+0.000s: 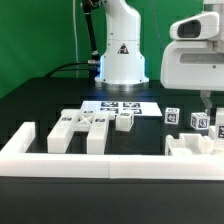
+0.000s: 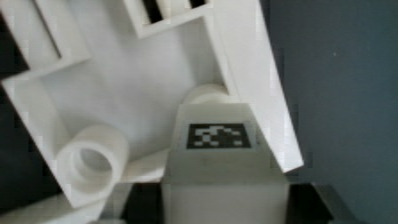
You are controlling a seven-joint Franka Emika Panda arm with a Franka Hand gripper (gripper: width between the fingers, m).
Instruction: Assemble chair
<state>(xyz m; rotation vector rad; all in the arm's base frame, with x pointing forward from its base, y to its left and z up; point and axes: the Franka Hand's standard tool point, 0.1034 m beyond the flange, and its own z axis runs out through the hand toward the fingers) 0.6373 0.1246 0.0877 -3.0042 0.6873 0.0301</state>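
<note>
My gripper is shut on a white chair leg with a square tag on its face. The black fingers press it from both sides. Beyond the leg lies a white chair slab with slots at one end and a round hole beside the leg. In the exterior view the gripper hangs at the right, over tagged white parts and a white slab. More white chair parts lie left of the middle.
A long white border wall runs along the front and turns back at the exterior view's left. The marker board lies before the robot base. The table is black, with a green backdrop behind.
</note>
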